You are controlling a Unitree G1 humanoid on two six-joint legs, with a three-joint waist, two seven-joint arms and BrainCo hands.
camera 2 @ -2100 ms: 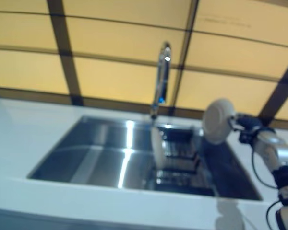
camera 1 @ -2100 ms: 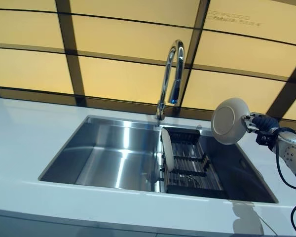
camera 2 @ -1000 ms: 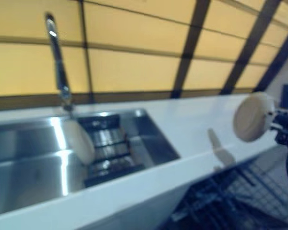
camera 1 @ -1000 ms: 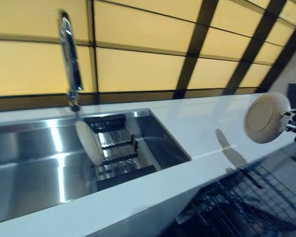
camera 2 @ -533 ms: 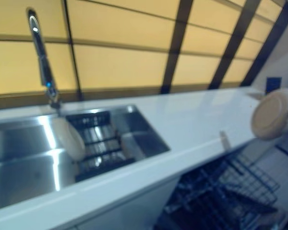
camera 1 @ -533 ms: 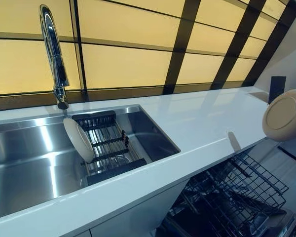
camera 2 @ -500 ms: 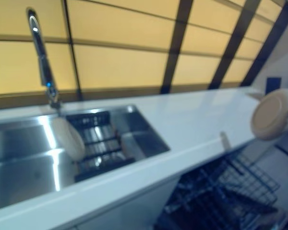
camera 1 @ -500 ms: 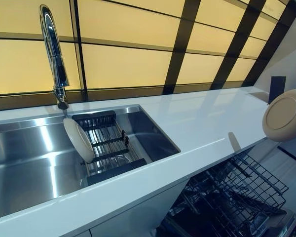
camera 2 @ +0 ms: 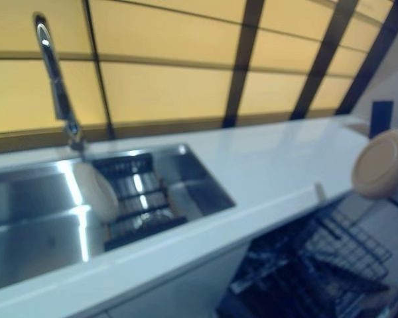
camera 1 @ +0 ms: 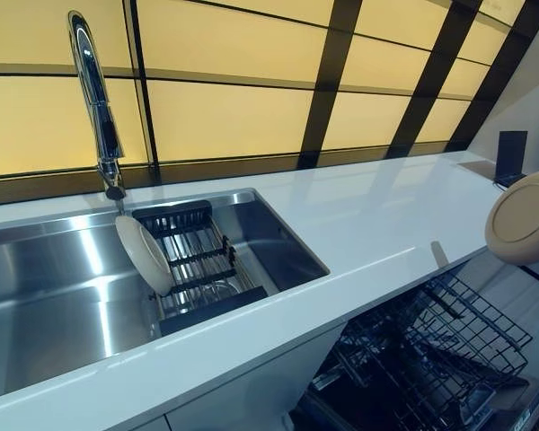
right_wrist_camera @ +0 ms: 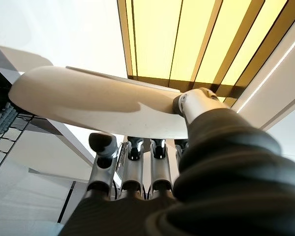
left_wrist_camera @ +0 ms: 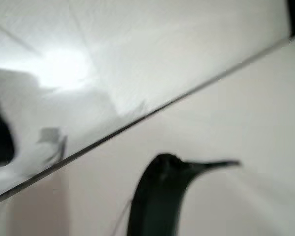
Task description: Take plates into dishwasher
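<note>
Only the right wrist view shows the right hand (right_wrist_camera: 137, 172): its thumb on one face and its fingers (right_wrist_camera: 132, 164) on the other pinch the rim of a beige plate (right_wrist_camera: 98, 105), held edge-on. In the head views the same plate (camera 1: 524, 218) shows at the right edge, past the front right end of the white table (camera 1: 368, 215) and above the open dishwasher rack (camera 1: 431, 359); the hand itself is out of those views. The dark wire rack carries no plate that can be made out. In the steel sink (camera 1: 54, 278), set into the table's left part below the tap (camera 1: 94, 99), a black drainer rack (camera 1: 202, 269) holds a second plate (camera 1: 144, 254) standing on edge at its left end. The left wrist view shows only pale surfaces and a dark blur, so the left hand's state cannot be told.
</note>
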